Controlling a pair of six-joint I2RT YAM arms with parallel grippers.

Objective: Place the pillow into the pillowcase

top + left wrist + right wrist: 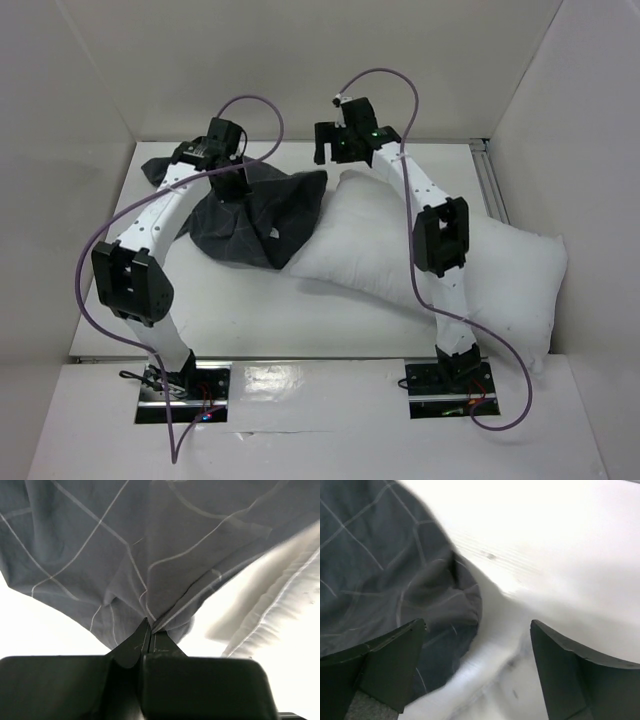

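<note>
Across the near right of white desk point(250, 320), under right arm point(440, 240): plump, creased white pillow point(500, 270). Farther left, touching its end: crumpled charcoal grid-lined pillowcase point(260, 215), a fold clamped in left hand point(150, 630). Above both, right hand point(477, 624) spread wide apart, gripping nothing.

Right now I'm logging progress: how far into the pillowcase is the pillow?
Done: none; the pillowcase lies beside one end of the pillow. In hand: left gripper shut on pillowcase cloth; right gripper open over the pillow. Left: all of the pillow lies outside.
</note>
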